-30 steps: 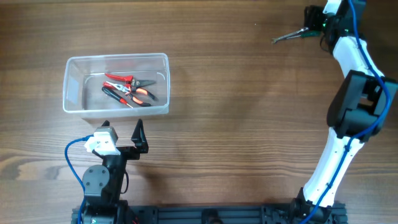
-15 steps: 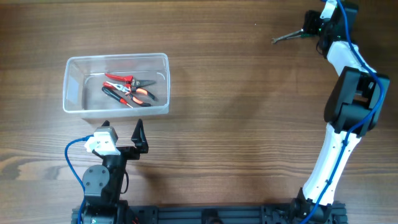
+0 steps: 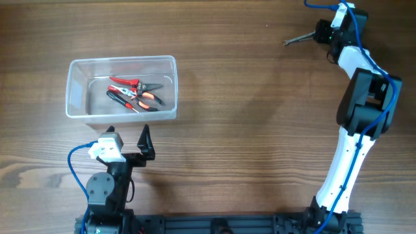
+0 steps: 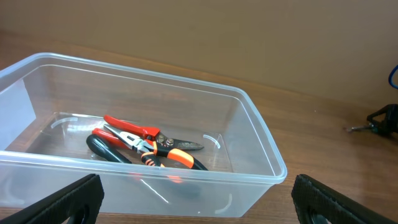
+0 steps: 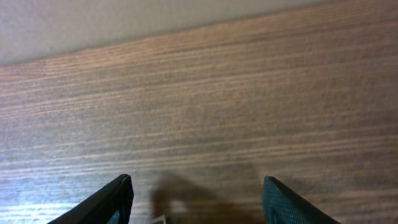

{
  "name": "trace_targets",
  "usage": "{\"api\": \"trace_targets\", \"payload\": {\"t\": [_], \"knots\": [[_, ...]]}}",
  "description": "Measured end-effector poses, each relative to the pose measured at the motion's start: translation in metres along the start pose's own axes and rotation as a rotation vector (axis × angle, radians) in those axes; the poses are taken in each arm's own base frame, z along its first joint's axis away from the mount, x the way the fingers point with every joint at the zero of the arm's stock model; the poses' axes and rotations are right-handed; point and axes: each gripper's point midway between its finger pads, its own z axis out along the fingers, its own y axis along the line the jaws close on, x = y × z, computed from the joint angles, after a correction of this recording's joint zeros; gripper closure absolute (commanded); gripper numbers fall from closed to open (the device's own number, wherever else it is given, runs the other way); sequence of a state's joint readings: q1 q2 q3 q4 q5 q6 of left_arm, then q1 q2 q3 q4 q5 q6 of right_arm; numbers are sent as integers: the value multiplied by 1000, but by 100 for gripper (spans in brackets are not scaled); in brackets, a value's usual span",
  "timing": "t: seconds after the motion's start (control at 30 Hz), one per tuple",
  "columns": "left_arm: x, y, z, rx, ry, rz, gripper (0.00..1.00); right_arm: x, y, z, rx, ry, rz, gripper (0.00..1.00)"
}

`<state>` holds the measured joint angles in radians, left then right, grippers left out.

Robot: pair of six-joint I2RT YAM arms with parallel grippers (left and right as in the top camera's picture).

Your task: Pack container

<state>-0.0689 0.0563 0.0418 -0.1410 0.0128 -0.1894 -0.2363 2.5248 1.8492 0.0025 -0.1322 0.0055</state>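
Clear, shallow rectangular plastic container [image 3: 122, 59] with rounded corners sits on the brown wood-grain counter [image 3: 247, 130], left side, just ahead of the left arm. Inside, near the middle of the floor: red-handled pliers [image 3: 127, 82] and black-and-orange-handled pliers [image 3: 142, 99], lying flat and overlapping.

Left claw [image 3: 128, 130] is spread wide, nothing between the fingers, parked just short of the container's near wall and not touching it.

Right arm is stretched to the far right corner of the counter, well apart from the container. Right claw [image 5: 196, 183] is spread too. A dark-handled tool with a grey metal nose [image 3: 299, 39] lies at that claw, nose pointing left. Can't tell whether the fingers touch it.
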Motion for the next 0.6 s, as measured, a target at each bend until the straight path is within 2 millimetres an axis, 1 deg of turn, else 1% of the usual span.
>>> {"api": "trace_targets", "payload": {"t": [0.1, 0.17, 0.27, 0.33, 0.43, 0.53, 0.6], "knots": [[0, 0, 0, 0, 0, 0, 0, 6, 3, -4, -11, 49, 4, 34], [0, 0, 0, 0, 0, 0, 0, 12, 6, -10, -12, 98, 4, 34], [0, 0, 0, 0, 0, 0, 0, 22, 15, -22, -22, 177, 1, 32], [0, 0, 0, 0, 0, 0, 0, 29, 25, -31, -32, 231, -1, 32], [0, 0, 0, 0, 0, 0, 0, 39, 46, -44, -54, 305, -16, 31], [0, 0, 0, 0, 0, 0, 0, 52, 72, -59, -80, 384, -40, 30], [0, 0, 0, 0, 0, 0, 0, 55, 88, -71, -95, 420, -56, 29]]}}
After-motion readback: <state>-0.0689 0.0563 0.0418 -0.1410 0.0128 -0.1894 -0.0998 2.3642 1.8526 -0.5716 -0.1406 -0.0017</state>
